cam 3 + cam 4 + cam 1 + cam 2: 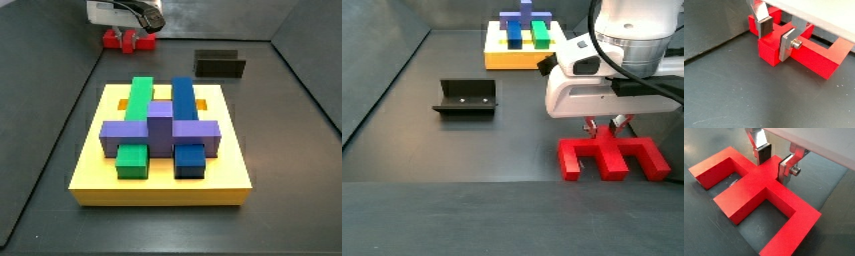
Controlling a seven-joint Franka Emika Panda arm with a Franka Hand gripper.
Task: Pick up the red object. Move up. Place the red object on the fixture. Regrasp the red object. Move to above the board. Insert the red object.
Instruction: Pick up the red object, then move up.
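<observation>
The red object (pixel 771 52) lies flat on the dark floor, with its bar, three legs and central stub seen in a wrist view (pixel 751 193). My gripper (pixel 776 35) stands over it with one silver finger on each side of the central stub, both pressed against it (pixel 774 159). In the side views the gripper (pixel 603 122) is low on the red object (pixel 613 157), which still rests on the floor. The fixture (pixel 465 97) stands empty, away from the gripper. The yellow board (pixel 94 150) carries green, blue and purple blocks.
The dark tray walls rise close behind the red object (pixel 130 40) and along both sides. The fixture (pixel 221 64) sits between the board and the back wall. The board (pixel 509 58) lies far from the gripper.
</observation>
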